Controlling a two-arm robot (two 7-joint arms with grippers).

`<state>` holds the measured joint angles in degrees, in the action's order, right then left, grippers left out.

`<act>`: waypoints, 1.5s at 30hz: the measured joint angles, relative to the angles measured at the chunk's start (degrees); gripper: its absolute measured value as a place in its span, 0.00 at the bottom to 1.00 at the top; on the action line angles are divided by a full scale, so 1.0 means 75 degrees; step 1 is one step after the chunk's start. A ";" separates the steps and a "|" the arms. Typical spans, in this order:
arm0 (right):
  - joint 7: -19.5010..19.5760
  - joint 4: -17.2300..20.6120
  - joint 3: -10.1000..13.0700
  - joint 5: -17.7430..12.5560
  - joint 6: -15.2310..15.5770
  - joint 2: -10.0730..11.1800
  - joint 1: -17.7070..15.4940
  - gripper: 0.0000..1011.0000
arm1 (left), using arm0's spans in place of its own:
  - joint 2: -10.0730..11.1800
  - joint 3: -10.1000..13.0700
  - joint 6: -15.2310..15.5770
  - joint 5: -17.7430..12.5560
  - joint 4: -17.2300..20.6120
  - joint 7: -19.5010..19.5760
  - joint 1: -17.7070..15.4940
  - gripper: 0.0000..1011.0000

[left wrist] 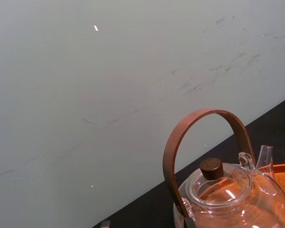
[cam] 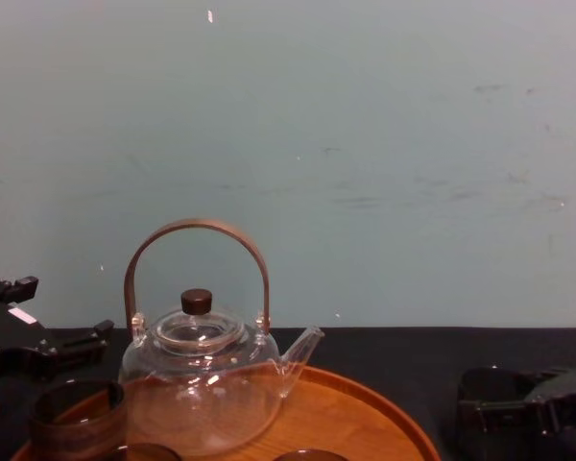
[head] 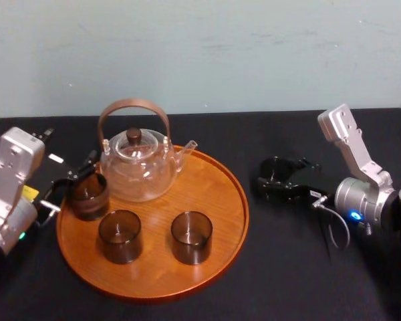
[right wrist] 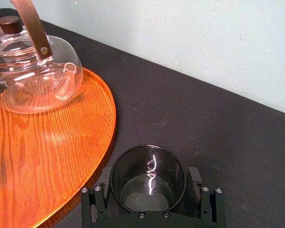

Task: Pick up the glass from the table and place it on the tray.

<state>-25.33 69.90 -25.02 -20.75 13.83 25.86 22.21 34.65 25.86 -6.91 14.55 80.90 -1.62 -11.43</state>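
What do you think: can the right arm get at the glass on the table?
Probably yes: the right pincer is around that glass on the table, beside the tray, nothing between. The left pincer is at the tray's other side.

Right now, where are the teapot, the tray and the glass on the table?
teapot [head: 139,170], head view, on its clear belly.
tray [head: 217,187], head view, on bare wood.
glass [right wrist: 148,183], right wrist view, on its inside bottom.
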 joint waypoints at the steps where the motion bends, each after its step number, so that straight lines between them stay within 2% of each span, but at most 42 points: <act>1: -0.0001 0.0001 0.0000 -0.0001 -0.0001 0.0001 0.0000 0.99 | 0.0000 0.0000 0.0000 0.0000 0.0000 0.0000 0.0000 0.99; 10: -0.0012 0.0015 0.0002 -0.0026 -0.0002 0.0013 -0.0009 0.99 | 0.0000 0.0000 0.0000 0.0000 0.0000 0.0000 0.0000 0.99; 17: -0.0019 0.0022 0.0007 -0.0044 -0.0002 0.0018 -0.0013 0.89 | 0.0000 0.0000 0.0000 0.0000 0.0000 0.0000 0.0000 0.99; 37: -0.0028 0.0029 0.0013 -0.0066 -0.0001 0.0025 -0.0019 0.89 | 0.0000 0.0000 0.0000 0.0000 0.0000 0.0000 0.0000 0.99; 45: -0.0225 0.0289 0.0178 -0.0195 -0.0069 0.0082 -0.0109 0.89 | 0.0000 0.0000 0.0000 0.0000 0.0000 0.0000 0.0000 0.99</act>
<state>-27.02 72.07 -23.69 -22.21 13.31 26.47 21.40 34.65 25.86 -6.91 14.55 80.90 -1.62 -11.43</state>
